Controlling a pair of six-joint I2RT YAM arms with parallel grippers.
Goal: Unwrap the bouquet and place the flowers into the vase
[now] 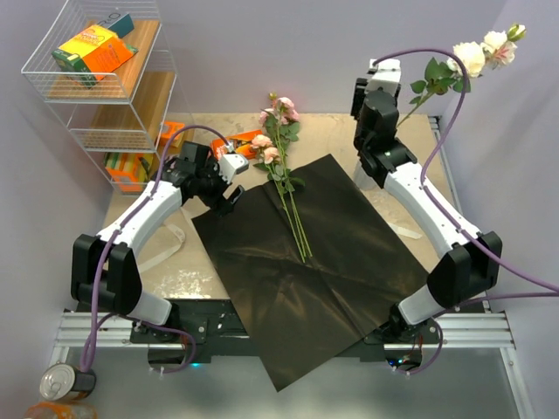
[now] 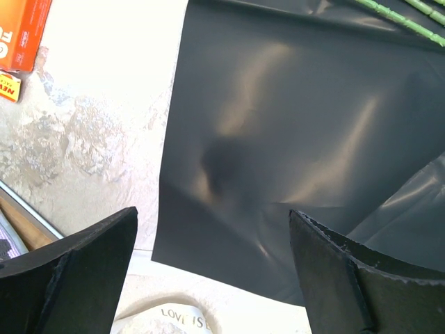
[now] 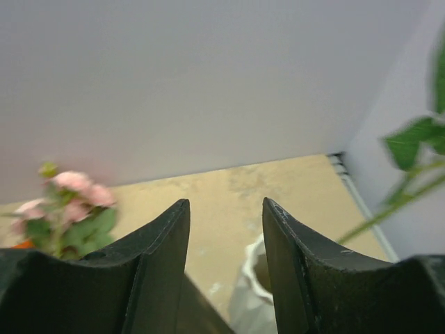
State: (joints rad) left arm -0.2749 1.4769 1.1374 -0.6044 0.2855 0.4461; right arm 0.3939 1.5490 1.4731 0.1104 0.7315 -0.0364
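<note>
Covering most of the worktop (image 1: 188, 271), the black wrapping sheet (image 1: 349, 253) lay unfolded and nearly flat, with a few soft creases. Its near corner hung over the worktop's near edge between the two arm bases. Bare stone-patterned surface showed only in a strip along the left edge, a band along the far edge and a narrower strip along the right edge. A wire shelf (image 1: 105, 87) stood off the far-left corner, and orange boxes (image 1: 249, 144) crowded the far edge beside it.

The loose flowers (image 1: 278, 131) lay across the sheet's far corner. Their pink heads rested on bare worktop near the far edge, and their thin green stems (image 1: 293, 209) ran back onto the black plastic. Another stem with pale blooms (image 1: 476, 54) leaned up and out past the far-right corner, its foot hidden behind the right arm.

The left gripper (image 2: 212, 223) hovered over the sheet's left edge with its fingers spread wide, holding nothing. The right gripper (image 3: 226, 205) hung above the white vase (image 3: 250, 275) by the far-right corner, its fingers parted by a narrower gap and also empty. A pale ribbon (image 1: 166, 240) curled on the left strip, just beside the sheet.
</note>
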